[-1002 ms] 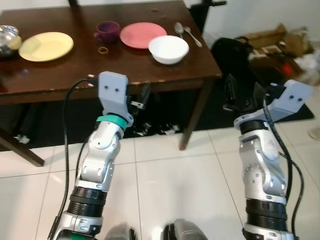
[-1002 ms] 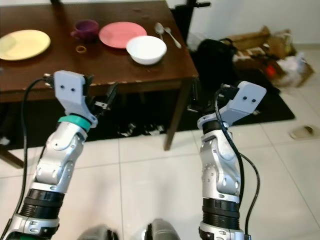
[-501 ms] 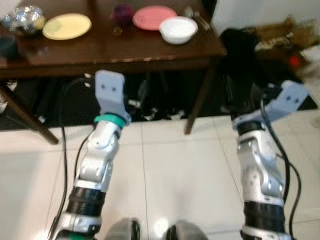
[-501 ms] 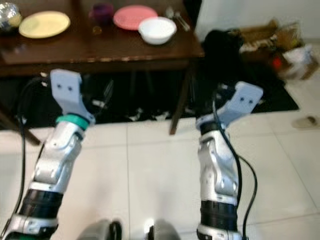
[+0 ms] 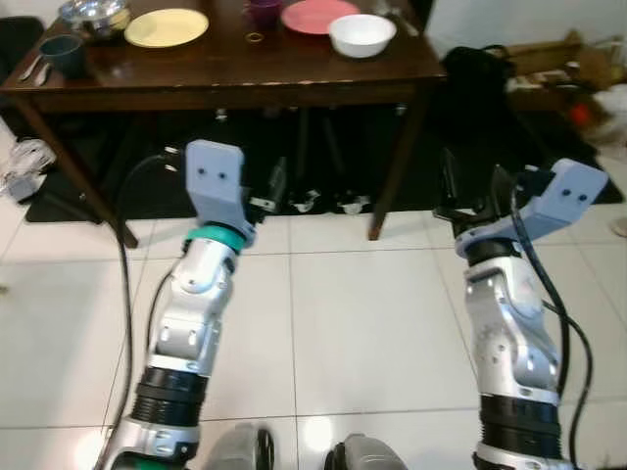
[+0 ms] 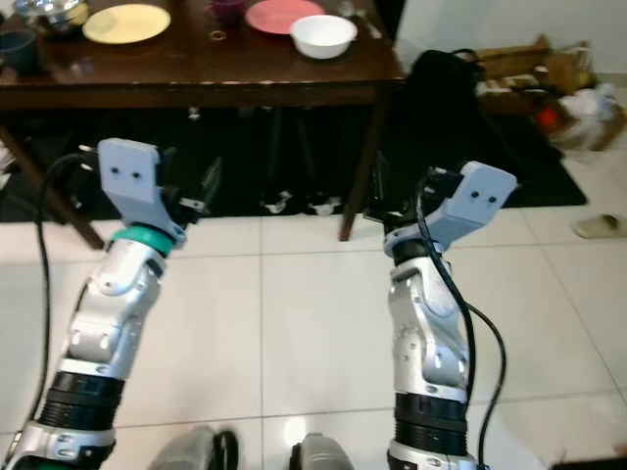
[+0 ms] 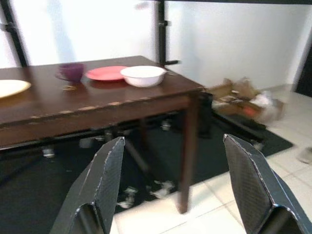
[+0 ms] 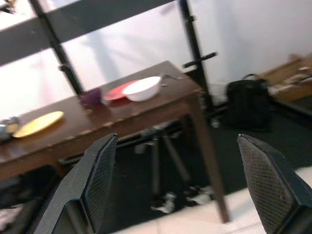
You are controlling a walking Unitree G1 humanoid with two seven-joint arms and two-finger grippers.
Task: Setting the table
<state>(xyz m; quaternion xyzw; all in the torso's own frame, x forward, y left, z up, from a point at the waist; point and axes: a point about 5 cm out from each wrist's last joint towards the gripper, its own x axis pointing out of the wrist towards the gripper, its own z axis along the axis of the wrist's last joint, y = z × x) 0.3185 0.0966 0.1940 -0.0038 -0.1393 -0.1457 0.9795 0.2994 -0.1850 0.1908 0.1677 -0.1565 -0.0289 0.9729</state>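
A dark wooden table [image 5: 225, 78] stands ahead, beyond both arms. On it lie a yellow plate [image 5: 167, 26], a pink plate [image 5: 318, 15], a white bowl [image 5: 361, 34], a purple cup [image 5: 263, 10], a silver bowl [image 5: 93, 15], a dark cup [image 5: 67, 54] and spoons [image 6: 364, 18]. My left gripper [image 5: 269, 191] is raised over the tiled floor, short of the table's front edge, open and empty. My right gripper [image 5: 473, 191] hangs level with it near the table's right leg, also open and empty. In the left wrist view the white bowl [image 7: 143, 75] sits near the table corner.
A dark rug [image 5: 294, 166] lies under the table, with small clutter on it. A black bag [image 5: 480, 69] and cardboard boxes [image 5: 568, 64] sit to the right by the wall. A slipper [image 6: 600, 227] lies on the white tiles at the right.
The whole picture has shifted: the table now sits farther off and higher in view, with more floor and its left end showing. Both arms hold the same raised pose.
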